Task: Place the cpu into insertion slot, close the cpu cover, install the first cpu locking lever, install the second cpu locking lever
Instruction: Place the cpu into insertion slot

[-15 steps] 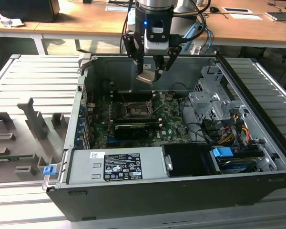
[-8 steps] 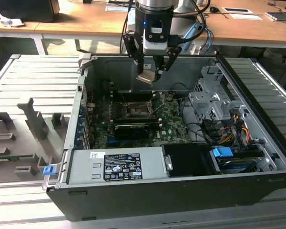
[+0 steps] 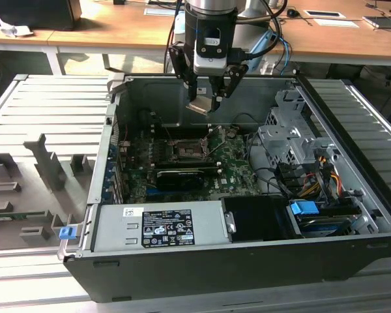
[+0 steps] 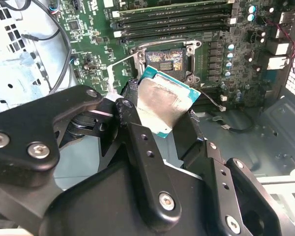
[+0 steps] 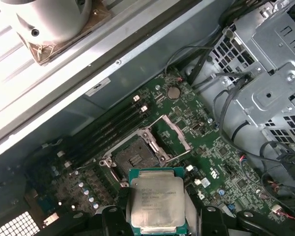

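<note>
Exterior view puts the pincer (image 3: 205,98) clamped on the cpu (image 3: 200,106) by its edges, metal top up, hanging above the motherboard (image 3: 238,163) and apart from the insertion slot (image 3: 184,151), which lies uncovered mid-board, presumably ready for seating.

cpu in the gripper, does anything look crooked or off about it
The small square silver-topped cpu hangs tilted in the black gripper, raised clear of the open dark square insertion slot. Its metal top looks smudged in the second wrist view. Nothing else stands out.
</note>
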Action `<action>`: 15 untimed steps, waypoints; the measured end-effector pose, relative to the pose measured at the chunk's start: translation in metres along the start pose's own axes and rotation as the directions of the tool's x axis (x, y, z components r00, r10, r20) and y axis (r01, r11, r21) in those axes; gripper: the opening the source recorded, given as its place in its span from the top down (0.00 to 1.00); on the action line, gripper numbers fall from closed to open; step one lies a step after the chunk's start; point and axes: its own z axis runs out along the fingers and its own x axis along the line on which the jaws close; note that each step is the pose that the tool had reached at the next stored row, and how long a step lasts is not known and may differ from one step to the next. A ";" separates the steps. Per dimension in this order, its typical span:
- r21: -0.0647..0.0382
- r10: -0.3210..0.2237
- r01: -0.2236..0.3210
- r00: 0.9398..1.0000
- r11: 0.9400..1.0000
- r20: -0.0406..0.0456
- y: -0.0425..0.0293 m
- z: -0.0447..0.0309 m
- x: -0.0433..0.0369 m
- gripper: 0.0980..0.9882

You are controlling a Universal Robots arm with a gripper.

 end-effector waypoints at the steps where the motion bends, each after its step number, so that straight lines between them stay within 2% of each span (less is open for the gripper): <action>1: 0.000 0.004 -0.004 1.000 1.000 0.000 0.0000 0.0000 0.0000 0.52; 13: -0.001 0.058 -0.058 0.998 0.998 0.005 -0.0001 0.0008 0.0000 0.52; 15: -0.002 0.102 -0.102 0.995 0.995 0.009 -0.0002 0.0014 0.0000 0.52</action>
